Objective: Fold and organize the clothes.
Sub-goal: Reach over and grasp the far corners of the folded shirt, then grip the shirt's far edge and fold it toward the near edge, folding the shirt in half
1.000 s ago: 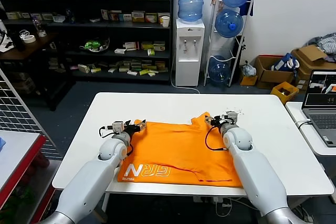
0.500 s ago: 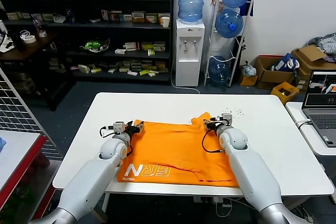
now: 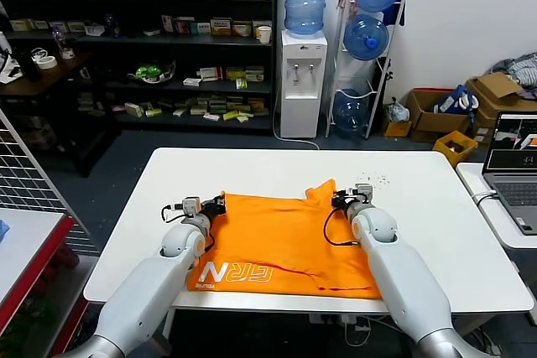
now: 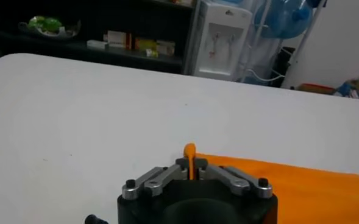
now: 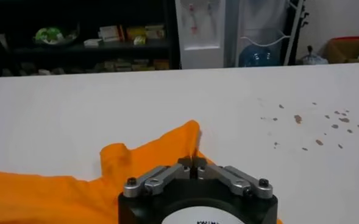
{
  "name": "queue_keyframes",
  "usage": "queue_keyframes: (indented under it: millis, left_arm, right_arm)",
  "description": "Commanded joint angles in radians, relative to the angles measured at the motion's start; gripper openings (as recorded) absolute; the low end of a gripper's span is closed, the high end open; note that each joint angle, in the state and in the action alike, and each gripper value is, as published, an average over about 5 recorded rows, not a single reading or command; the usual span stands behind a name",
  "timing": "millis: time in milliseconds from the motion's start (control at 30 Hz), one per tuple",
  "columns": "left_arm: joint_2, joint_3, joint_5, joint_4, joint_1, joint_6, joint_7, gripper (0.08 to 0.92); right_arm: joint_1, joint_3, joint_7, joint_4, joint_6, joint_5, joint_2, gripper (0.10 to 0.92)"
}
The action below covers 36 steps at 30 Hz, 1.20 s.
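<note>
L gripper (image 4: 191,172) & R gripper (image 5: 192,166) jaws clenched on T-shirt (image 3: 281,236) far corners, R grip seemingly.

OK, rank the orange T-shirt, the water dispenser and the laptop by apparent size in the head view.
1. Orange T-shirt, largest.
2. Water dispenser.
3. Laptop, smallest, partly cut off at the edge.
The dispenser stands farther from the camera, so true sizes may differ.

Illumination is even and overhead. The white bench (image 3: 419,199) is bright; shelving at 10 o'clock is dim. Wrist-view backgrounds are soft.
</note>
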Motion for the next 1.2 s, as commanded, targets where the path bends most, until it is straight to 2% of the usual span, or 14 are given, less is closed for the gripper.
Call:
queue_keyframes:
  millis: [33, 600, 933, 1067, 1200]
  left_arm:
    - [0.028, -0.033, 0.031, -0.139, 0.064, -0.07, -0.003, 0.105]
    - [0.154, -0.115, 0.057, -0.645, 0.392, -0.042, -0.105, 0.091]
    - [0.191, -0.158, 0.065, -0.785, 0.589, -0.044, -0.135, 0.091]
    - [0.195, -0.172, 0.069, -0.825, 0.658, -0.044, -0.146, 0.091]
    - [0.184, -0.195, 0.094, -0.847, 0.713, -0.048, -0.162, 0.137]
  right_arm:
    - [-0.085, 0.016, 0.009, 0.163, 0.065, 0.03, -0.033, 0.124]
    - [-0.517, 0.131, 0.106, 0.694, -0.022, 0.065, -0.182, 0.124]
    - [-0.78, 0.222, 0.164, 0.934, -0.071, 0.081, -0.254, 0.124]
    - [-0.863, 0.258, 0.178, 0.984, -0.088, 0.086, -0.27, 0.124]
    - [-0.915, 0.285, 0.166, 1.009, -0.092, 0.072, -0.28, 0.169]
